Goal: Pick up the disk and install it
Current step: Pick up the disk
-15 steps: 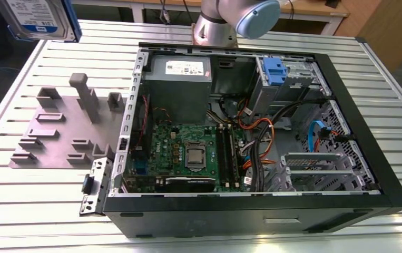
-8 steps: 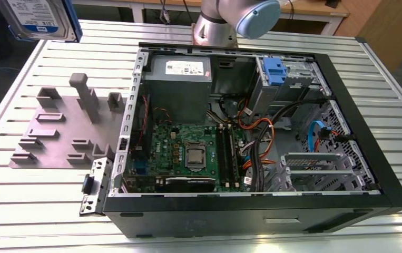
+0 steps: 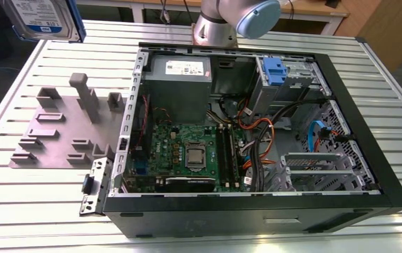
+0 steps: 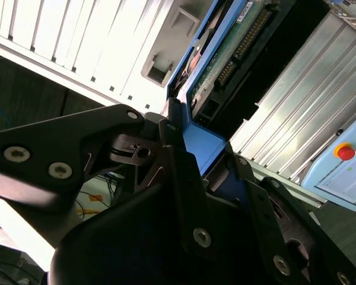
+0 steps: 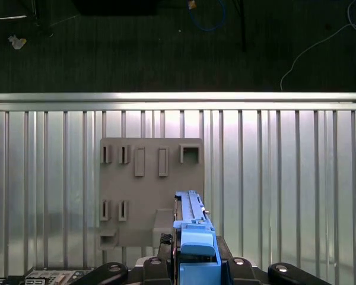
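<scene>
- While checking the disk, found it aloft at the exterior view's upper left, label face toward that camera, well apart from the open computer case.
- Found the claw clenched on the blue carrier bracket, with fingers on either side. Judged a hold on the frame, sparing the drive body and label.
- Seen edge-on in the first wrist view, hanging above the grey fixture plate. Judged its slots and posts a stand for such parts.
- Noted the plate lying on the slatted tabletop, just beside the case.
- Noted the case on its side, panel off, interior open from above. Inside, a bay with a blue part near the grey power supply.
- Installation not yet done.
</scene>
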You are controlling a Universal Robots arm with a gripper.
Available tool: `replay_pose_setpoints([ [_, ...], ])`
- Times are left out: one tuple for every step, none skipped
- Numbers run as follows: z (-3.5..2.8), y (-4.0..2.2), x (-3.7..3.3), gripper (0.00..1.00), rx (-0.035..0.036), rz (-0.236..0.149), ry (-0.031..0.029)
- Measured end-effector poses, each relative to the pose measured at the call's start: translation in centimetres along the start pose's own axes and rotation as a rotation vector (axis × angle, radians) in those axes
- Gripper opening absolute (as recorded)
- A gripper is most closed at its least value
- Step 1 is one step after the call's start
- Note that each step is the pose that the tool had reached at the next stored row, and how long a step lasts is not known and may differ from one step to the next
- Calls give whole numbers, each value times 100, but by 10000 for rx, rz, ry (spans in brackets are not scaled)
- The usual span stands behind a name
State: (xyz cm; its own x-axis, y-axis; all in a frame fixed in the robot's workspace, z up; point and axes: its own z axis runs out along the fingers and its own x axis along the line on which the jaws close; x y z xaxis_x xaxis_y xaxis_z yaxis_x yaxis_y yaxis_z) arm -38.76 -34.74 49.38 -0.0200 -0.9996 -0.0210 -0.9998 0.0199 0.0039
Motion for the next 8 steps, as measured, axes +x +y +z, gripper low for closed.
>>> replay_pose_setpoints([
  [0,-2,0,36,0,0,0],
  [0,-3,0,36,0,0,0],
  [0,-5,0,36,0,0,0],
  [0,-10,0,36,0,-1,0],
  [0,-14,0,36,0,-1,0],
  [0,-19,0,36,0,-1,0],
  [0,-24,0,36,0,0,0],
  [0,-31,0,36,0,-1,1],
])
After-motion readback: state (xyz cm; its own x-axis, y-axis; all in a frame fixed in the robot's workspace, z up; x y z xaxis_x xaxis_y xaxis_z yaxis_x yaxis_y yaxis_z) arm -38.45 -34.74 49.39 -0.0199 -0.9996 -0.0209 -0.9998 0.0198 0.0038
